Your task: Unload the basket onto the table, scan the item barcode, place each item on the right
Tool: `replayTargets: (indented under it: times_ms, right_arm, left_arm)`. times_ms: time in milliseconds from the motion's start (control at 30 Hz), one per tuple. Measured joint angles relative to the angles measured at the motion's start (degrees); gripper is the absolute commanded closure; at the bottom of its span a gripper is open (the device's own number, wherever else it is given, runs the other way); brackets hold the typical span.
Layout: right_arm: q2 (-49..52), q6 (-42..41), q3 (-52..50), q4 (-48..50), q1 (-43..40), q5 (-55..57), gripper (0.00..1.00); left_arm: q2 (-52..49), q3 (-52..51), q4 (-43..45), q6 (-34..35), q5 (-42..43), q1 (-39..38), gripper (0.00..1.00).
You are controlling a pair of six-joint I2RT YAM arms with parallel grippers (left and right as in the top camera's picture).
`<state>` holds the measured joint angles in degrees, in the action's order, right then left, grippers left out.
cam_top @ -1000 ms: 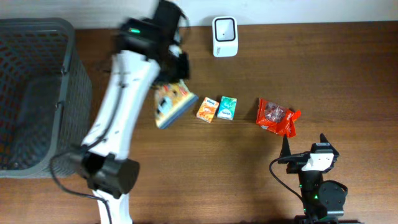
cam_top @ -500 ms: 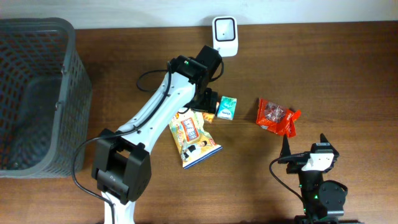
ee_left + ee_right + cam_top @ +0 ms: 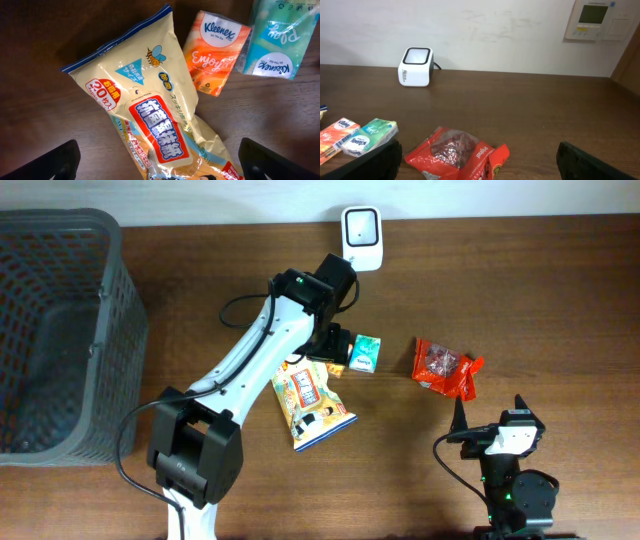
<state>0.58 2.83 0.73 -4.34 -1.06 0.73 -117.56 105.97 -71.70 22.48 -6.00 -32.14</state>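
A grey mesh basket (image 3: 110, 300) stands at the far left of the wooden surface (image 3: 560, 290). Beside it, the left end effector (image 3: 160, 164) hangs open and empty above a yellow wipes pouch (image 3: 312, 405), its fingers wide of the pack on either side.

The pouch, the likely item for scanning, lies flat and printed face up near the middle of the surface. Its long axis runs diagonally, with one sealed end toward the scanner side and the other toward the front edge. No barcode shows on this face, so it is probably underneath.

The pack looks light, soft and crinkly, and its glossy film may slide or buckle. A pinch across a short side near the sealed end seam seems the safest hold.

An orange tissue pack (image 3: 215, 60) and a teal tissue pack (image 3: 277, 40) lie just beside its upper end. The white scanner (image 3: 360, 225) sits at the back edge beyond them. Farther right rests a red snack bag (image 3: 445, 368). The right end effector (image 3: 490, 420) waits open near the front, holding nothing.
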Motion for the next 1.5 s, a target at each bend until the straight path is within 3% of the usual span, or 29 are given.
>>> replayTargets:
  times_ms: [1000, 1333, 1500]
  right_arm:
    - [0.00, -0.02, 0.00, 0.00, 0.00, 0.00, 0.02]
    - [0.00, 0.02, 0.00, 0.00, 0.00, 0.00, 0.02]
    - [0.00, 0.00, 0.00, 0.00, 0.00, 0.00, 0.02]
  left_arm:
    - [0.00, 0.00, -0.31, 0.00, 0.00, 0.07, 0.01]
    - [0.00, 0.00, 5.57, 0.00, 0.17, 6.84, 0.01]
    - [0.00, -2.05, 8.15, -0.02, 0.20, 6.23, 0.01]
